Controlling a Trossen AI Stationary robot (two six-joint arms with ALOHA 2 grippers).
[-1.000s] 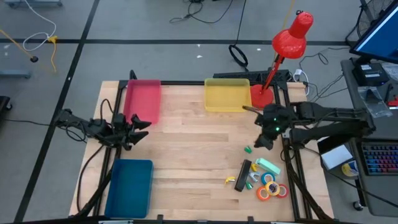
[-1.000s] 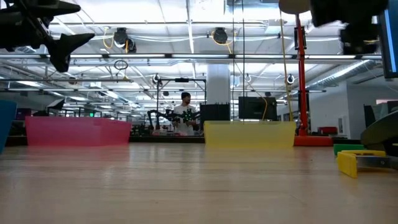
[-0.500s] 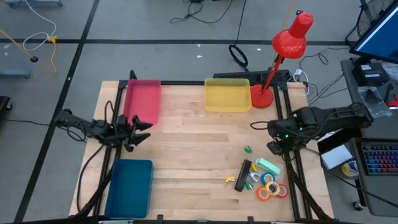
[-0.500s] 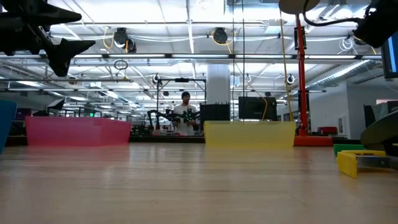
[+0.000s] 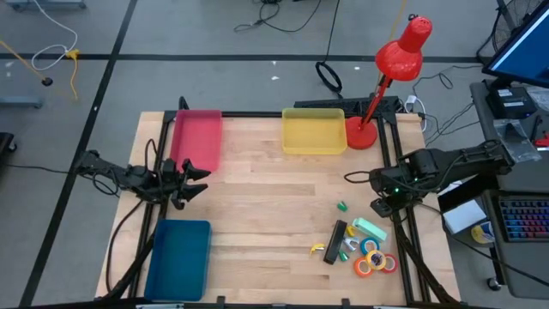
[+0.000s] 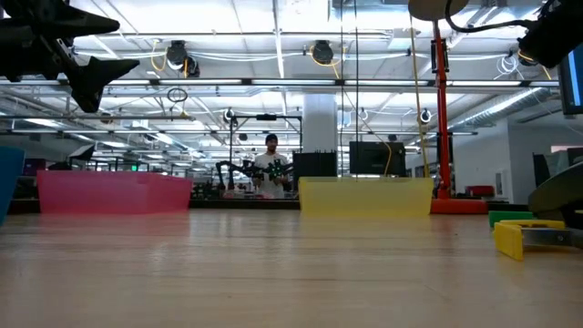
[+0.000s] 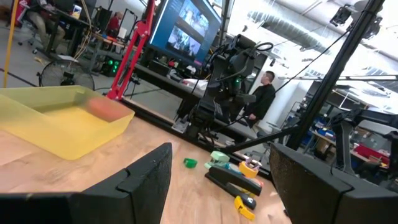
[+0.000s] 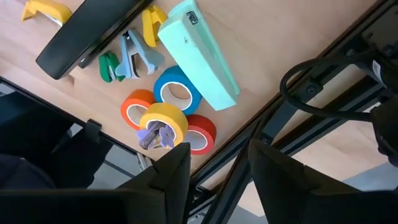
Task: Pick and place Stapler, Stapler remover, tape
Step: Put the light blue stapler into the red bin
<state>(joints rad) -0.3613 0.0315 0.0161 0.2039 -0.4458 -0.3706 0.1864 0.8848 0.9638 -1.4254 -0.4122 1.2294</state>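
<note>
The things lie in a cluster near the table's right near corner: a black stapler (image 5: 337, 241) (image 8: 93, 31), a mint-green stapler (image 5: 371, 230) (image 8: 199, 53), small staple removers (image 8: 140, 56), and blue (image 8: 177, 90), orange (image 8: 138, 109), yellow (image 8: 163, 121) and red (image 8: 200, 134) tape rolls lying flat, the yellow one on the others. My right gripper (image 5: 382, 204) (image 8: 221, 155) hovers open above the table's right edge, just beyond the cluster. My left gripper (image 5: 193, 180) (image 7: 221, 162) waits open, high over the left side.
A pink tray (image 5: 197, 137) and a yellow tray (image 5: 314, 130) stand along the far edge, a blue tray (image 5: 180, 257) at the near left. A red desk lamp (image 5: 390, 69) rises at the far right corner. A small green bit (image 5: 341, 206) lies alone. Bare wood fills the middle.
My right gripper has swung from beside the yellow tray toward the table's right and near edges, ending over the right edge frame above the cluster, and has stayed there for the last half second. Nothing on the table has moved.
</note>
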